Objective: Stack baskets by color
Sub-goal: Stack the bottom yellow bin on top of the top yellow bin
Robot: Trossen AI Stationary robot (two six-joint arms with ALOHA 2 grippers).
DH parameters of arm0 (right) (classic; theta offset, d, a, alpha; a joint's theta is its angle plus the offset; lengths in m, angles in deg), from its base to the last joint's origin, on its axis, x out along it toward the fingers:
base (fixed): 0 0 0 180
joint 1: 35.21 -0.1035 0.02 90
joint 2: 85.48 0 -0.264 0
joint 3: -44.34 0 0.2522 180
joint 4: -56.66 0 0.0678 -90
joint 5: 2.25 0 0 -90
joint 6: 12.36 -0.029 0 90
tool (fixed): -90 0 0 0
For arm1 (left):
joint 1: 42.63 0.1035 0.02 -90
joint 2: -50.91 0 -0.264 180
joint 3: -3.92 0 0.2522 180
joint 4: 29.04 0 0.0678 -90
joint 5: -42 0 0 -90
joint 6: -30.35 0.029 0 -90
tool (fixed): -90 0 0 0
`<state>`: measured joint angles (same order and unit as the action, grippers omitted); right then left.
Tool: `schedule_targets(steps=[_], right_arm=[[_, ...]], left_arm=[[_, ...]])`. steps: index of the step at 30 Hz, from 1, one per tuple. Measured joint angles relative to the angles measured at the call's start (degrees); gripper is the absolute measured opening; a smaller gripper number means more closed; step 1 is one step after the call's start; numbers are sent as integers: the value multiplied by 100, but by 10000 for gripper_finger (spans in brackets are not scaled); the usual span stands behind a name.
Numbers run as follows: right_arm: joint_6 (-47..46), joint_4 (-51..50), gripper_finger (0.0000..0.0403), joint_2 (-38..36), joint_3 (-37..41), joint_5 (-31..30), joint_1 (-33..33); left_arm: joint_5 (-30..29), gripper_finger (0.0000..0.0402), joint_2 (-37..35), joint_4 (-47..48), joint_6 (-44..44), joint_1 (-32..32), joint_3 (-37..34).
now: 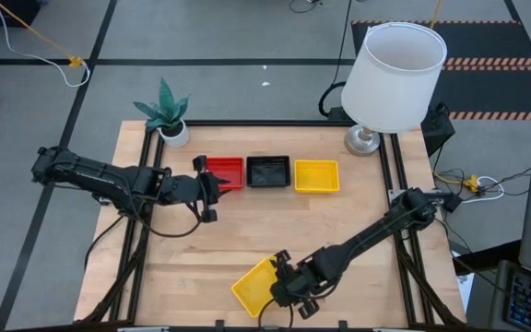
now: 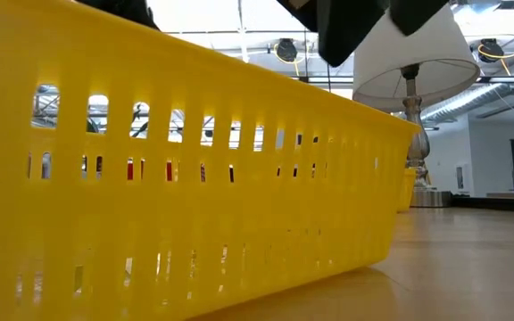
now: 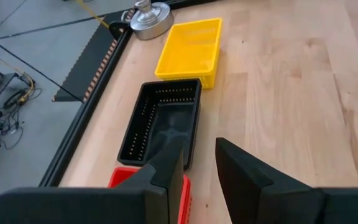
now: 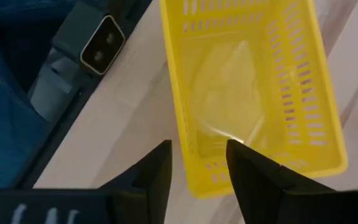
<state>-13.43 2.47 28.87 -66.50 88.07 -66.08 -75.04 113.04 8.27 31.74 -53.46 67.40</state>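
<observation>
Your loose yellow basket (image 1: 255,285) lies at the bottom centre of the high view, and the right gripper (image 1: 293,288), fingers spread, hovers above its near wall without clamping. Red (image 1: 225,172), black (image 1: 268,171) and yellow (image 1: 316,175) stacks line mid-frame, the left gripper (image 1: 208,189) narrowed beside red, holding nothing. I judge closing and carrying comes next. Only the right wrist view shows that wall lined up with the gap between the fingers.
</observation>
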Motion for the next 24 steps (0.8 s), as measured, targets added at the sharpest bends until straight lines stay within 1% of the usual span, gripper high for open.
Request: schedule_targets(steps=[3,8,13,18,21,24], right_arm=[[-39,-28,154,-7,0,50,-4],[-35,62,155,67,-3,182,0],[146,180,155,296,2,573,13],[338,243,153,369,2,546,103],[374,244,142,365,2,435,179],[440,139,129,367,6,483,201]], left_arm=[[1,97,0,-40,10,1,0],[2,97,0,-69,24,77,0],[4,97,0,-84,2,171,0],[4,97,0,-89,27,192,0],[8,97,0,-90,52,192,0],[7,97,0,-91,115,192,0]])
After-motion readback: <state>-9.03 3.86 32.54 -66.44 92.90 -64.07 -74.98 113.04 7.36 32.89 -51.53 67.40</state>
